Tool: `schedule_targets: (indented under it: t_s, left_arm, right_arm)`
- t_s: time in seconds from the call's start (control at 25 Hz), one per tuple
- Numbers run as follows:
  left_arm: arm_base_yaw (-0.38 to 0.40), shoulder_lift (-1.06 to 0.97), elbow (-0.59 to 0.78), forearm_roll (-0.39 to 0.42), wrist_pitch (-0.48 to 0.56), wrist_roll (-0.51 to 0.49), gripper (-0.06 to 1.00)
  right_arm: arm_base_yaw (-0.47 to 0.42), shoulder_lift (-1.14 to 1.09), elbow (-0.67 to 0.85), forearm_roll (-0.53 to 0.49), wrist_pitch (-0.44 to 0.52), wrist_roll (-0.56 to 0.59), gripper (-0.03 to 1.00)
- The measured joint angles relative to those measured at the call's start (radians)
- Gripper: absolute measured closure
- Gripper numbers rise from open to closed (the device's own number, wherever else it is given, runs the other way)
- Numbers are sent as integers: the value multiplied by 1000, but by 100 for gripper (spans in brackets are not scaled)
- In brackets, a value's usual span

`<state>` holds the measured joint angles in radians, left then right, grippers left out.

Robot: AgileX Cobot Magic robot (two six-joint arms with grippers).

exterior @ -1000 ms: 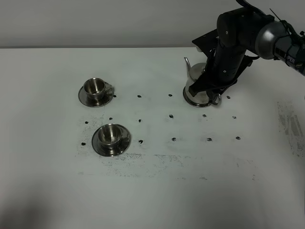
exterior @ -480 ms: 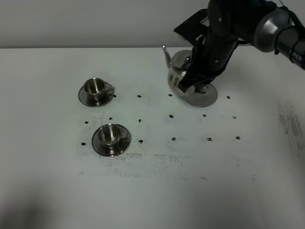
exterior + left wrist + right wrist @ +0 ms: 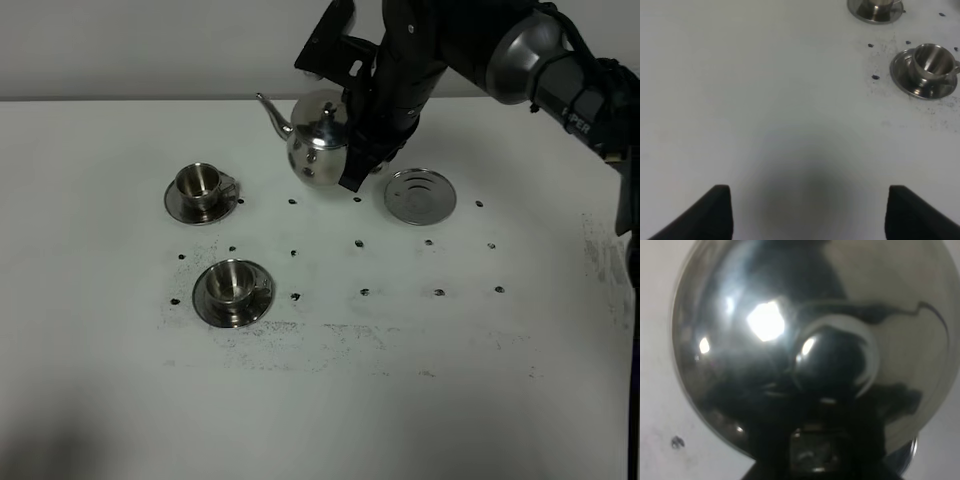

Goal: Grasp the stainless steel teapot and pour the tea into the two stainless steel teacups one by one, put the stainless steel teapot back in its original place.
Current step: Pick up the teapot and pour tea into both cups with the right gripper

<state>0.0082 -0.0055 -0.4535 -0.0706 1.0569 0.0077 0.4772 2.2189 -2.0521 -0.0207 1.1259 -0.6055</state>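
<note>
On white table (image 3: pixel 100 400): dots (image 3: pixel 359 243), saucer (image 3: pixel 420 195), maybe scuffs (image 3: pixel 610 265).

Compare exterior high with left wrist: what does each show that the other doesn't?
Exterior high only: the teapot held by the right gripper, off to one side of the bare saucer. Left wrist only: the left gripper, open and holding nothing. Both: the near cup and the far cup, each on its own small plate, and the speckled table.

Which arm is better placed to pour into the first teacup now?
Right. The right gripper holds the teapot off the table, spout on the side of the rear teacup. The left gripper is open over bare table, holding nothing.
</note>
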Motion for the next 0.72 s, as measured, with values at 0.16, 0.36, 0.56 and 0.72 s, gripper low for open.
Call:
schedule_targets:
  t_s: [0.16,0.36,0.56,0.72]
  left_arm:
    - [0,0,0,0,0,0,33]
    - [0,0,0,0,0,0,33]
    - [0,0,0,0,0,0,33]
    - [0,0,0,0,0,0,33]
  right_arm:
    - [17,69,-105,4,33,-56,79]
    - [43,148,-237,-17,43,-116,79]
    - [75,209,-308,-79,44,-165,79]
    - [90,229,-312,-134,34,-212,79]
